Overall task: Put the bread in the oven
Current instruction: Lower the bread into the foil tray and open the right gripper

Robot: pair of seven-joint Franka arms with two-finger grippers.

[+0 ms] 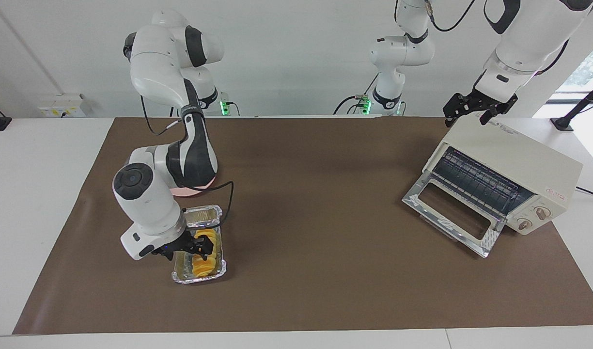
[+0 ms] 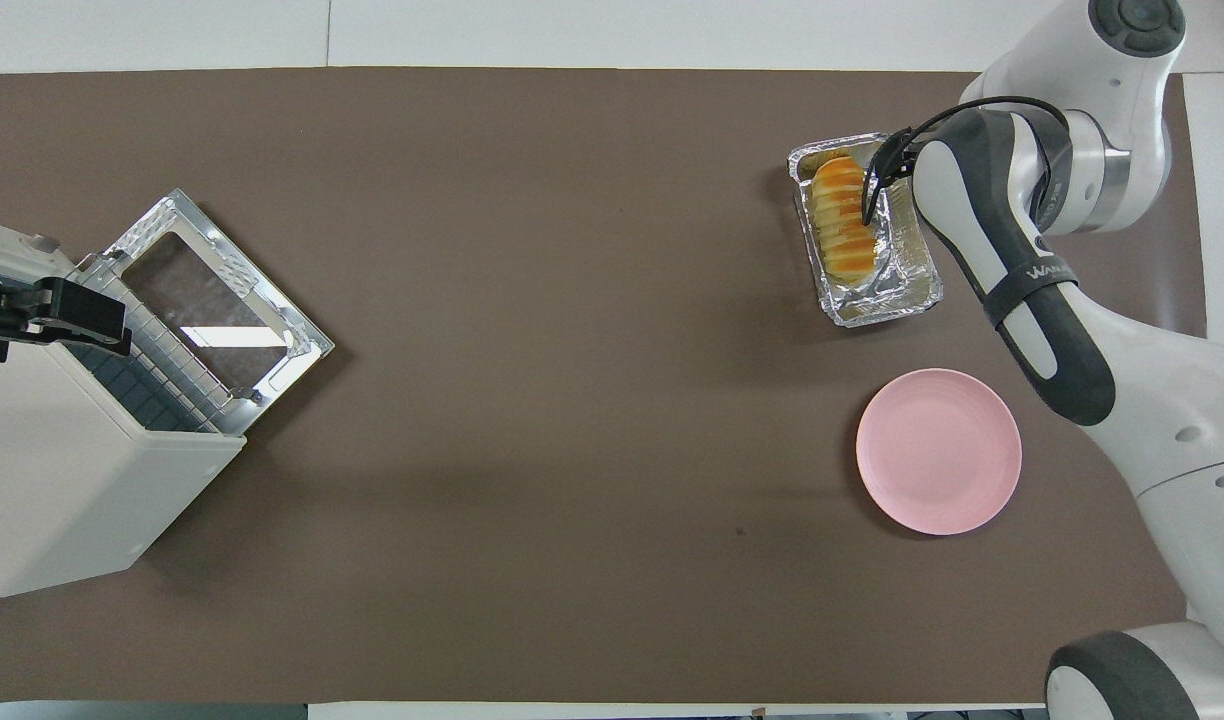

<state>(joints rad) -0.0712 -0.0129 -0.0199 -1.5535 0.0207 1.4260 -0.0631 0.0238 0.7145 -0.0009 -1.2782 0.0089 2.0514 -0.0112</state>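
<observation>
Nearest the robots, your left gripper point(image 1: 473, 110) hangs over the top of the cream-white boxy toaster oven point(image 1: 512, 162), its door dropped open; its jaws stand open. Next the round pink plate point(image 2: 939, 450). Farthest, the ridged yellow-orange bread loaf point(image 2: 842, 220) lies in the silver foil tray point(image 2: 912, 290), your right gripper's point(image 1: 199, 244) jaws spread above it.
</observation>
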